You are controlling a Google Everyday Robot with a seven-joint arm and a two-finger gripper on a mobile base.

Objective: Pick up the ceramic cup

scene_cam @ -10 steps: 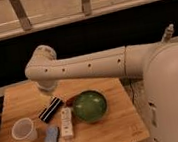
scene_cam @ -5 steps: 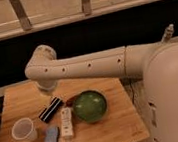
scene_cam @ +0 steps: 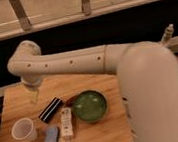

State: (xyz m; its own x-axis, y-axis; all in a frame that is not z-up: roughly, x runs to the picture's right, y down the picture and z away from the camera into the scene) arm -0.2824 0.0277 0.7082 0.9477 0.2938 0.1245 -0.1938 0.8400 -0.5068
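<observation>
1. My gripper hangs below my arm's bend, over the back left part of the wooden table.
2. Gripper opening: I cannot tell, and I cannot tell whether it has hold of anything.
3. The ceramic cup stands upright near the table's front left edge, in front of my gripper and apart from it.
4. A black block lies between the cup and the green bowl.
5. A blue object and a white object lie side by side right of the cup.

Gripper down, below outstretched arm
</observation>
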